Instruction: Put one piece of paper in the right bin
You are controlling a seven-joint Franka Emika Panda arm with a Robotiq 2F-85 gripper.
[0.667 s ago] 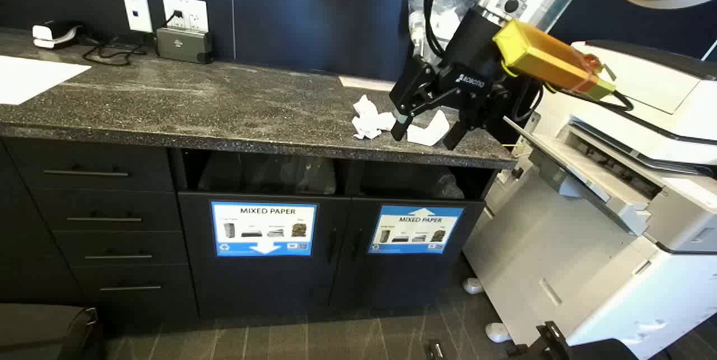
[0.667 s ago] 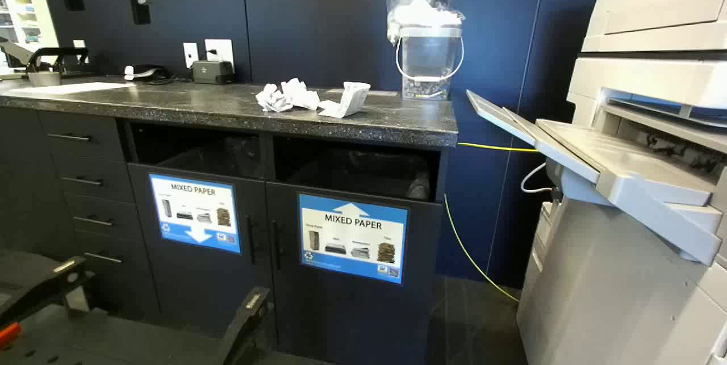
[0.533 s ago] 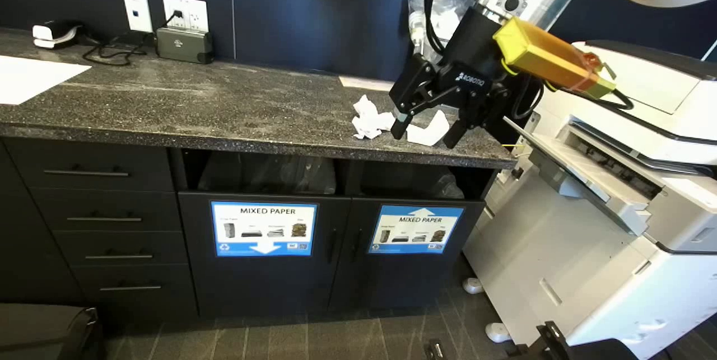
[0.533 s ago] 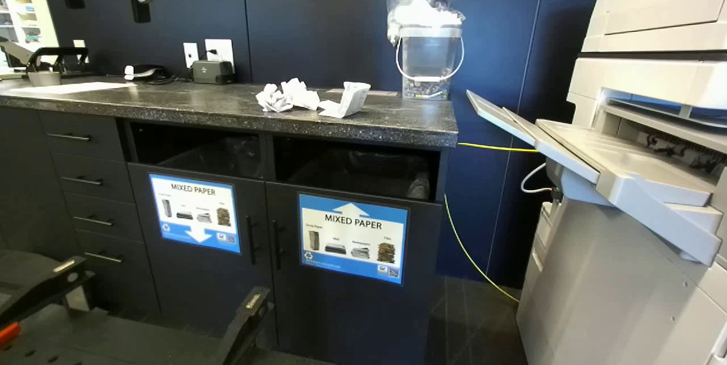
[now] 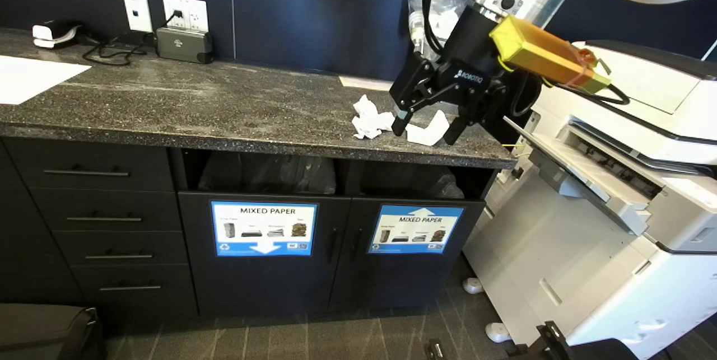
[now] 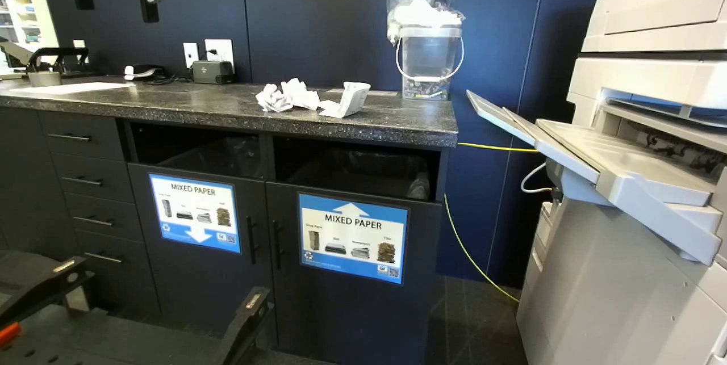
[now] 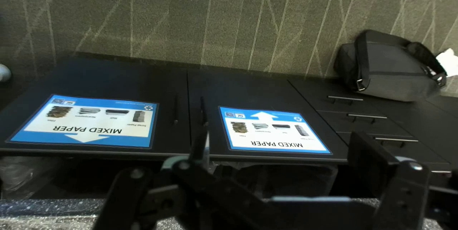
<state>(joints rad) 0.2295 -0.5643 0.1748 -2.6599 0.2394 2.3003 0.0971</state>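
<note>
One long, flat-fronted black cabinet [image 6: 352, 325] is standing near a bulky off-white printer [image 6: 602, 274] and carrying a dark, speckled countertop [image 6: 199, 98]; beneath it the right bin [image 6: 355, 166], a wide rectangular recess, is sitting above a blue-bordered white MIXED PAPER sign [image 6: 352, 238]. A black two-fingered gripper [image 6: 117, 8] is hanging higher than the countertop with its jaws standing well apart, while crumpled white paper [image 6: 298, 94] and, just beside it, one bent white paper piece [image 6: 350, 101] are lying on the countertop.
</note>
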